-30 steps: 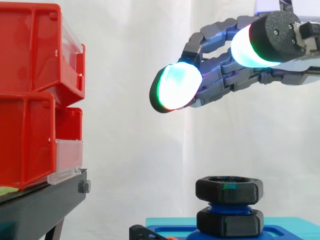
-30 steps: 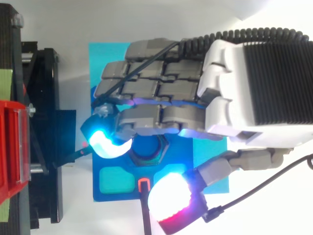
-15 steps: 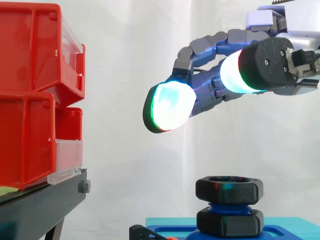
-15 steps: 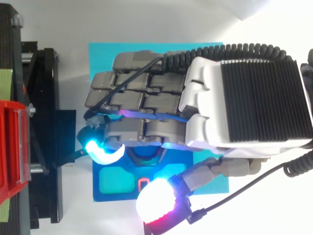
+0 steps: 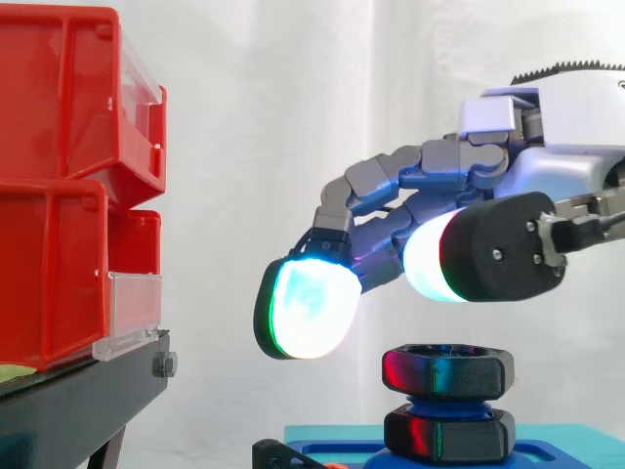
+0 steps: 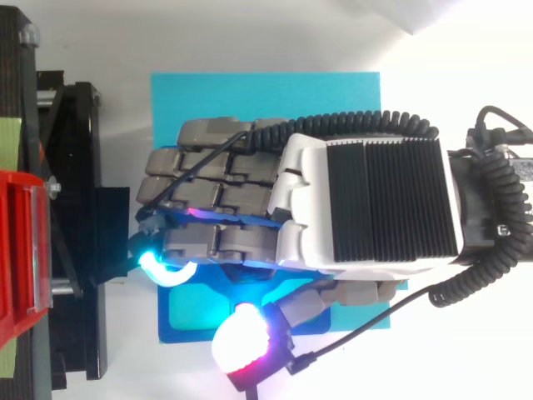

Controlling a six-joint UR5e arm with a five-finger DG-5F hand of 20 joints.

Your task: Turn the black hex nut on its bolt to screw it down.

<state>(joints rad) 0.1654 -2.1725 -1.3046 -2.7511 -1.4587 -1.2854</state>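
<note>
One black hex nut (image 5: 447, 370) tops its bolt (image 5: 447, 402); hand (image 5: 571, 171) hovers just above.

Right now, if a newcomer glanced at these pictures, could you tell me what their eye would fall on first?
Most likely the hand, coming in from the right of the side view with loosely bent fingers and brightly glowing fingertips, hovering close above the black hex nut without touching it. Next, the red bins stacked on the black stand at the left, and the blue plate under the hand in the top view.
</note>
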